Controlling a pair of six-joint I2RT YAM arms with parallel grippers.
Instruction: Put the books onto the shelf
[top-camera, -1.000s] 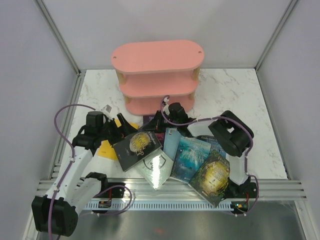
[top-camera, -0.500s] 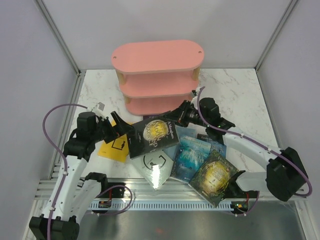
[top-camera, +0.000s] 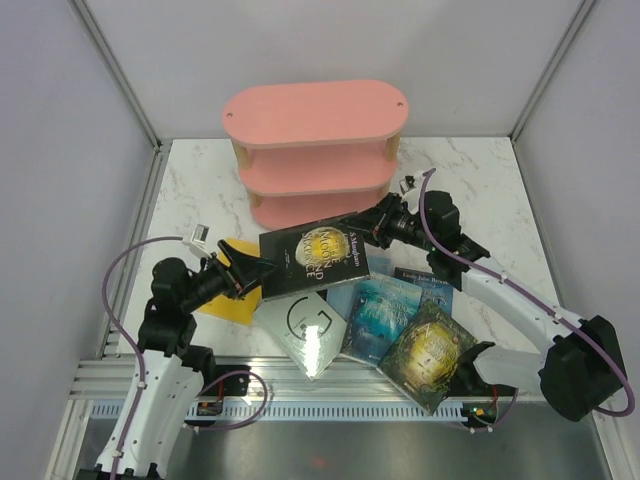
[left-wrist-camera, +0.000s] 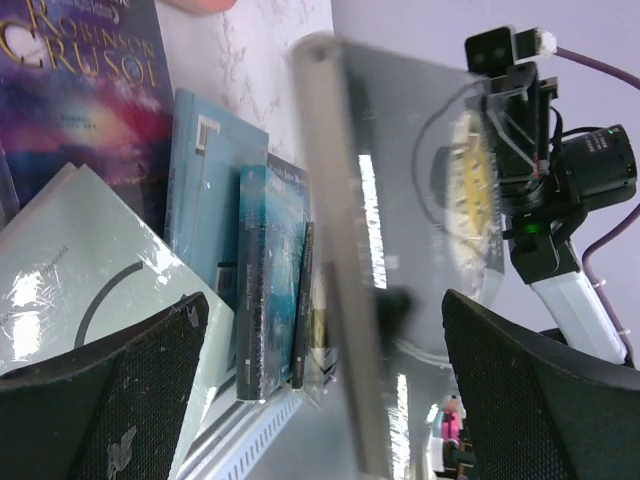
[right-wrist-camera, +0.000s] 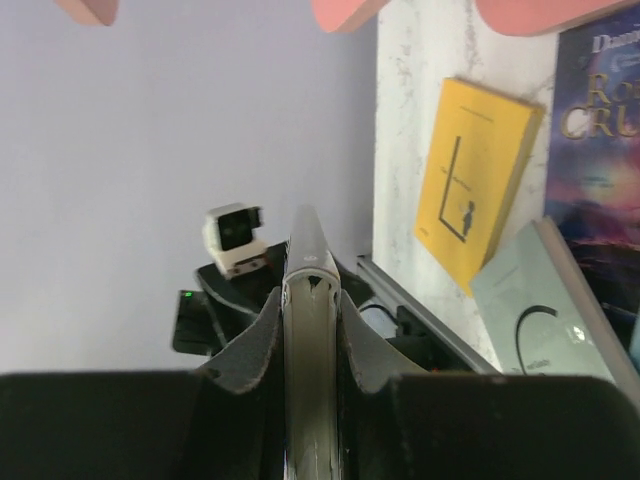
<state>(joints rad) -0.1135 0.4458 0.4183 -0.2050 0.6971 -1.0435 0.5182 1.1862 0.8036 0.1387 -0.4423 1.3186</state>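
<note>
The pink shelf (top-camera: 315, 150) stands at the back of the table. My right gripper (top-camera: 378, 232) is shut on the right edge of a black book (top-camera: 313, 258) with a gold moon cover, held in the air in front of the shelf. In the right wrist view the book's top page edge is pinched between both fingers. My left gripper (top-camera: 245, 275) is open at the book's left edge. In the left wrist view the blurred black book (left-wrist-camera: 400, 250) stands between the wide-apart fingers (left-wrist-camera: 110, 400), touching neither. Other books lie below on the table.
On the marble lie a yellow book (top-camera: 222, 300), a pale G book (top-camera: 305, 330), a teal book (top-camera: 385, 310), a green-gold book (top-camera: 430, 355) and a dark blue book (top-camera: 425, 280). A purple galaxy book (left-wrist-camera: 80, 110) and a light blue book (left-wrist-camera: 210, 190) lie under the lifted one.
The right arm has lifted the black book off the pile and swung it right, toward the shelf. The left arm has risen a little, still open.
</note>
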